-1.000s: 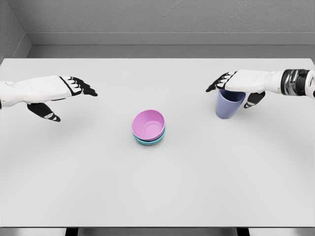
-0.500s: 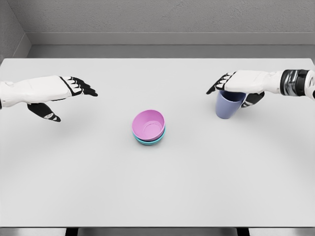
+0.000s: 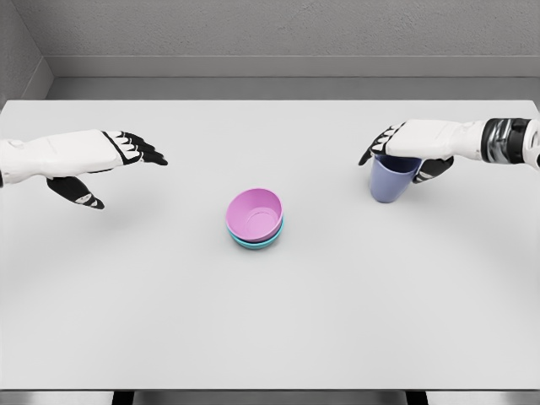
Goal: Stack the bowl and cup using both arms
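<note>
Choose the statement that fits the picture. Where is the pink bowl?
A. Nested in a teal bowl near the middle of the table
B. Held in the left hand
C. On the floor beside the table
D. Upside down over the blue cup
A. The pink bowl sits inside the teal bowl near the middle of the table, apart from both hands and from the blue cup.
</note>
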